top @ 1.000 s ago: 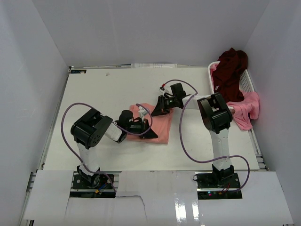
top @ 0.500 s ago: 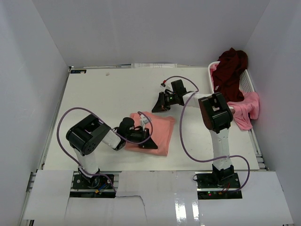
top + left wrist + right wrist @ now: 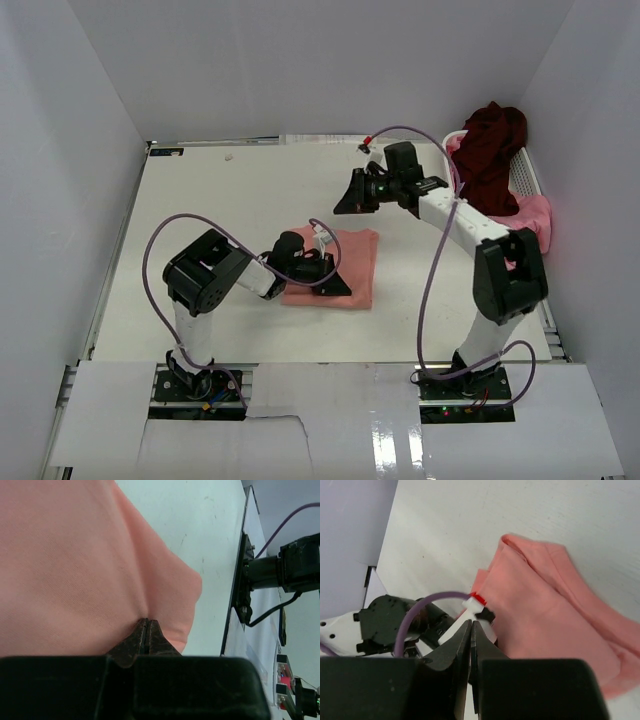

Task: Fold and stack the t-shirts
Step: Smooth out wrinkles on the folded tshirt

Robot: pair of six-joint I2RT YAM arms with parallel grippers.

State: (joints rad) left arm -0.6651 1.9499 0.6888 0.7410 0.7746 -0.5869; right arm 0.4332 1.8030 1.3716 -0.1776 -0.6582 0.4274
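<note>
Salmon-pink t-shirt (image 3: 348, 262) lies folded mid-tabletop (image 3: 220, 210), its front right part pinched in the left hand (image 3: 146, 623) while the right hand (image 3: 345, 205) hovers beyond it, fingers together and empty; with nothing pinning the cloth, a tug could drag the fold apart.

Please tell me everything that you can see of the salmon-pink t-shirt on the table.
The salmon-pink t-shirt is soft plain cloth, folded into a rough rectangle with layered edges. It lies flat on the white table, near the middle. The left gripper, shut, seems to pinch it where a crease runs to the fingertips. Nothing else touches it.
</note>
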